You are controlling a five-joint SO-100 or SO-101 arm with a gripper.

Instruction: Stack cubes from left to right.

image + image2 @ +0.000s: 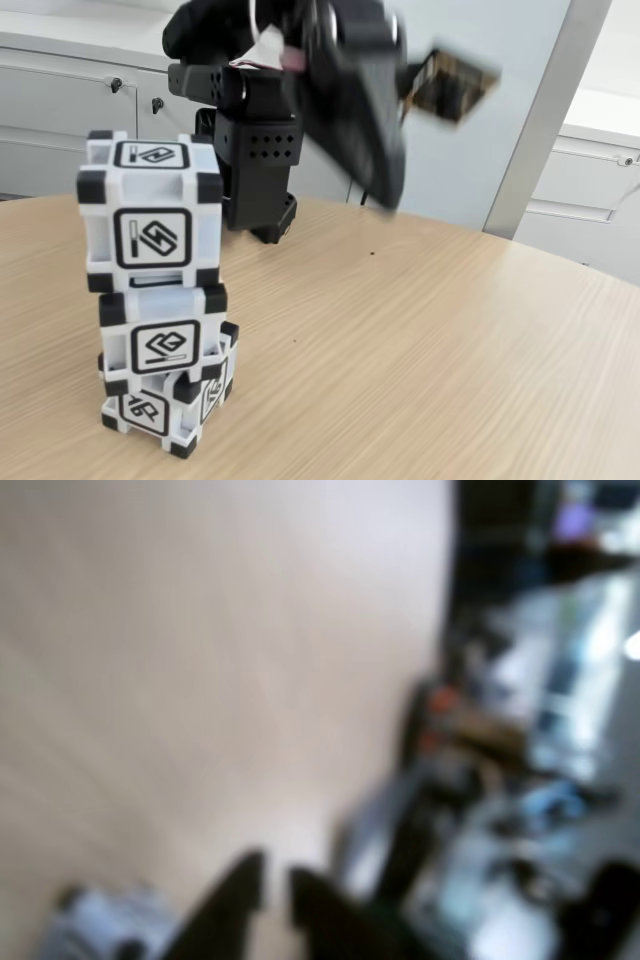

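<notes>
Three white cubes with black corners stand in one stack at the left of the fixed view: top cube [152, 215], middle cube [165, 340], bottom cube [165, 410]. The bottom one is turned a little and the column leans slightly. My gripper [385, 190] is a motion-blurred dark shape, raised above the table to the right of the stack and well clear of it. In the wrist view my gripper [275, 870] shows two dark fingers with a narrow gap and nothing between them. A pale blurred block [95, 925] lies at that view's bottom left.
The round wooden table [420, 340] stretches bare to the right of the stack. The arm's black base [255, 170] stands at the back, just behind the stack. White cabinets [60, 100] line the wall beyond the table edge.
</notes>
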